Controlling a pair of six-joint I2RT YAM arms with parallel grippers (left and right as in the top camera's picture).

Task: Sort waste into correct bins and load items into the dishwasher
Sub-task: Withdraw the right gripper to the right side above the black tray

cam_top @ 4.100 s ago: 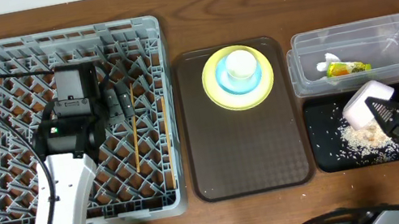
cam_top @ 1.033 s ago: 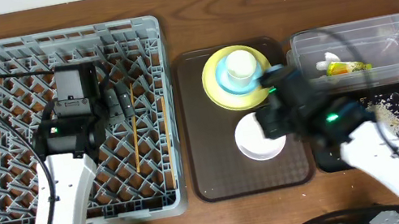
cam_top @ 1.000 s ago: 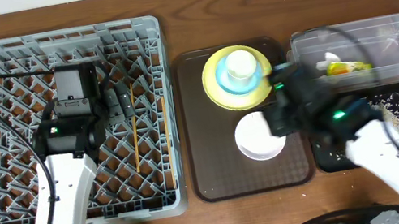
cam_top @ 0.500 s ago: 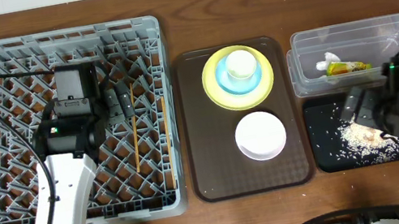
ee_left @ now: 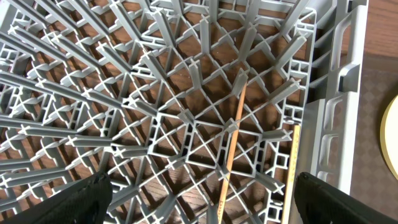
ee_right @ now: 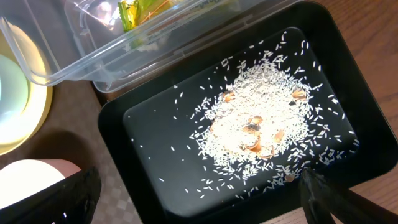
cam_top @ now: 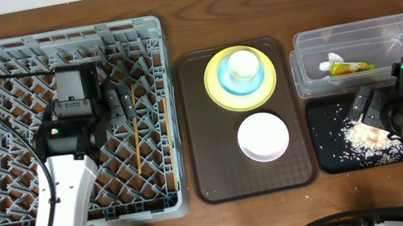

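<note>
With the left gripper [cam_top: 120, 102] spread empty over the rack [cam_top: 7, 97] and the right gripper [cam_top: 373, 106] likewise over the black tray [cam_top: 325, 141], the white bowl [cam_top: 263, 136] looks best pinched by its rim.

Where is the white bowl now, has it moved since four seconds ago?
Yes. The white bowl went left, from above the black tray to the brown tray, where it now sits beside the yellow plate.

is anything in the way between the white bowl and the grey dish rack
nothing visible. only bare brown tray lies between the white bowl and the grey rack; the bowl must clear the tray rim and the rack's right wall. the left claw hangs over the rack's middle.
</note>
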